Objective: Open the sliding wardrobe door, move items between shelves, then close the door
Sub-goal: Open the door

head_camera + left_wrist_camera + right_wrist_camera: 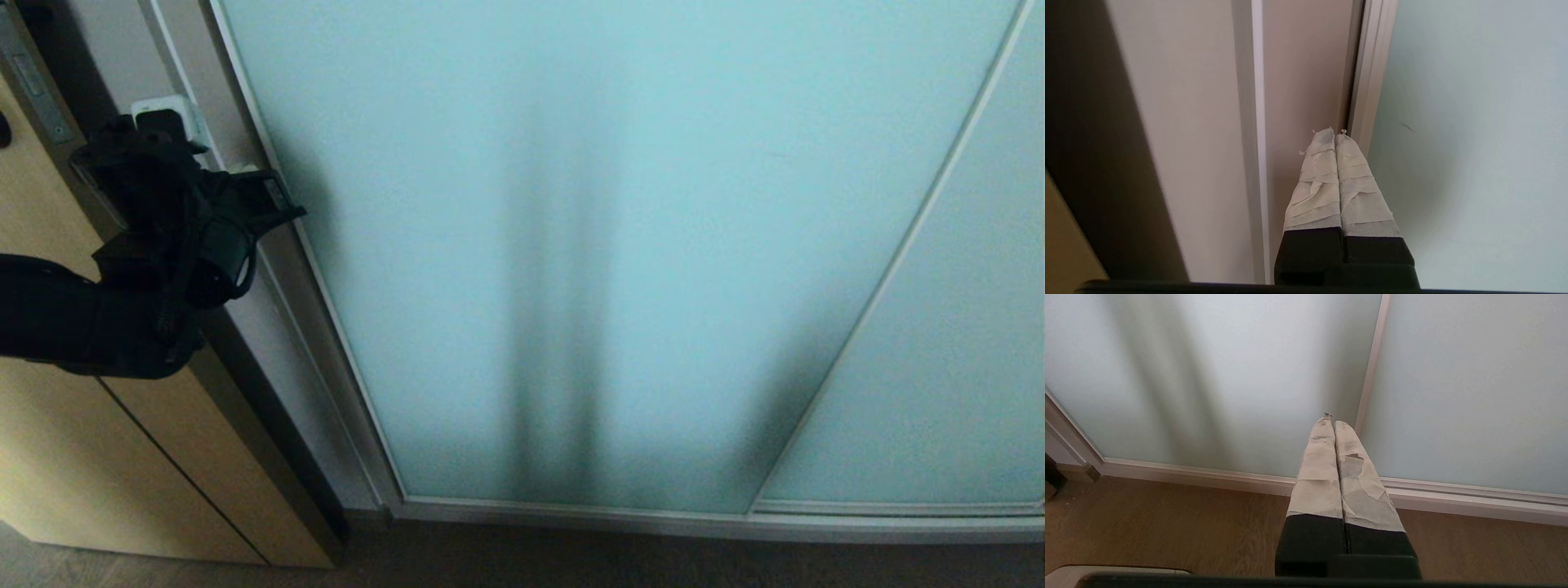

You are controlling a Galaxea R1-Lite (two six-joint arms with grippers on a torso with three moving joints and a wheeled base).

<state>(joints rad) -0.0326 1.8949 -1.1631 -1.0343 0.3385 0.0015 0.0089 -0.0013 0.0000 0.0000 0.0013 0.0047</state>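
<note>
Judging by looks, sliding wardrobe door (571, 245) is heavy, slick glass, so push its metal frame at frame left with your closed, empty left gripper (1335, 132); right gripper (1333, 418) is closed too.

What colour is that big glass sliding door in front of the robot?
The sliding door is frosted pale blue-green glass in a thin silver frame, clearest in the head view.

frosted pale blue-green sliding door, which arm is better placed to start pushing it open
Left, probably. The left gripper, fingers shut, is up at the thin silver frame edge of the frosted pale blue-green glass sliding door, beside the beige wall strip. The right gripper, also shut, points forward at the glass doors, well above the wooden floor.
</note>
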